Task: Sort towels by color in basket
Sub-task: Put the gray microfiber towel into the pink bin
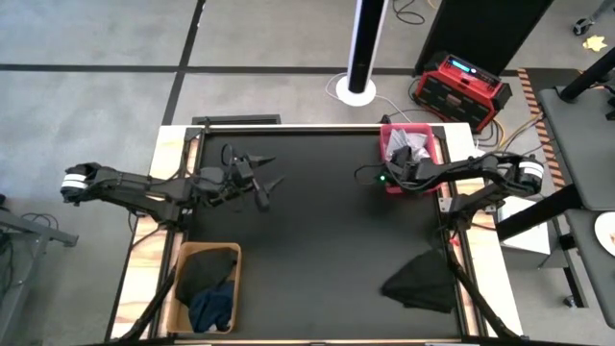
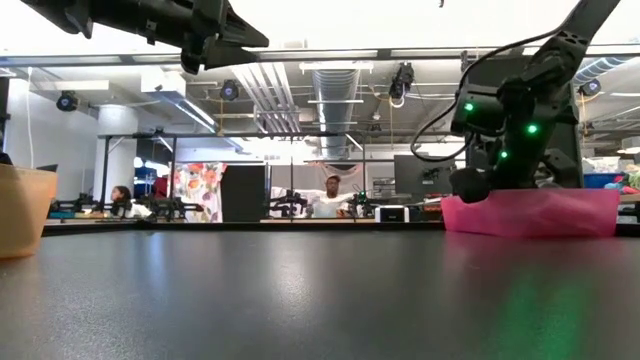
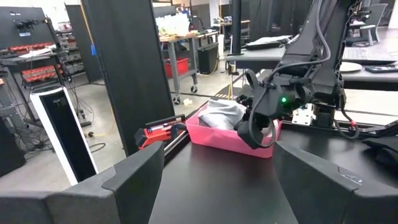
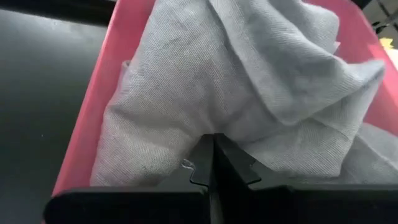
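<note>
A light grey towel (image 4: 249,81) lies bunched in the pink basket (image 1: 388,144) at the table's far right. My right gripper (image 4: 213,149) is at the basket's near-left corner, shut on this towel; it also shows in the high view (image 1: 392,177). A black towel (image 1: 423,282) lies crumpled on the table at the near right. The tan basket (image 1: 188,258) at the near left holds a black towel (image 1: 208,271) and a navy one (image 1: 213,306). My left gripper (image 1: 266,185) hovers open over the table's far left, touching nothing. My right gripper pinches the light grey towel between its two shut fingers at a bunched fold (image 4: 214,129) on the towel's near side. The fingers slant down into the pink basket. The towel rests in the basket, slack, with several folds piled beyond the fingers.
The table top (image 1: 327,240) is dark and bare in its middle. The pink basket (image 2: 530,212) stands at the far right edge, the tan basket (image 2: 20,212) at the near left. A red box (image 1: 461,88) and a white post (image 1: 357,58) stand on the floor beyond. People (image 2: 328,196) sit far behind.
</note>
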Robot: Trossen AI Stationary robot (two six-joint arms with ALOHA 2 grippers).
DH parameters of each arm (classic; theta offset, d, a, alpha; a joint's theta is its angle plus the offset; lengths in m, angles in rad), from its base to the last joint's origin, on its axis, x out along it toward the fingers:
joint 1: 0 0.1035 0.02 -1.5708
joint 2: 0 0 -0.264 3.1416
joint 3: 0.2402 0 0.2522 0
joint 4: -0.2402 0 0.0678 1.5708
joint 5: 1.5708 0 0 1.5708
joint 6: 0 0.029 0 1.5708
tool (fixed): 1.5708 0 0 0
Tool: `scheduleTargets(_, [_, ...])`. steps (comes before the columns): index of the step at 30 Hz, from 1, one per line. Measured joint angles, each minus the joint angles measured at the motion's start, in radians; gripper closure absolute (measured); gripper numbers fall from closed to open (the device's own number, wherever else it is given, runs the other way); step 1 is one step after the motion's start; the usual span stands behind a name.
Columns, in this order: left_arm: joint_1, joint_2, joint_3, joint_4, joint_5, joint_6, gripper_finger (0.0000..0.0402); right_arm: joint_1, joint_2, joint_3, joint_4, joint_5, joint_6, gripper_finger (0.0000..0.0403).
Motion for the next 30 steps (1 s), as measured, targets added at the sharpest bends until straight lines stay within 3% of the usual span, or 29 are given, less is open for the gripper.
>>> scheduleTargets(8, [0.0, 0.0, 0.0, 0.0, 0.0, 0.0, 0.0119, -0.012, -0.012, 0.0, 0.001, -0.007, -0.022, 0.0394])
scheduleTargets(22, [0.0, 0.0, 0.0, 0.0, 0.0, 0.0, 0.0119, -0.015, -0.139, 0.155, -0.152, 0.047, -0.147, 0.0394])
scheduleTargets(25, [0.0, 0.0, 0.0, 0.002, 0.0, 0.0, 0.0119, -0.05, -0.143, 0.17, -0.148, 0.094, -0.192, 0.0394])
scheduleTargets(30, [0.0, 0.0, 0.0, 0.006, 0.0, -0.003, 0.0119, -0.134, -0.111, 0.164, -0.126, 0.086, -0.246, 0.0394])
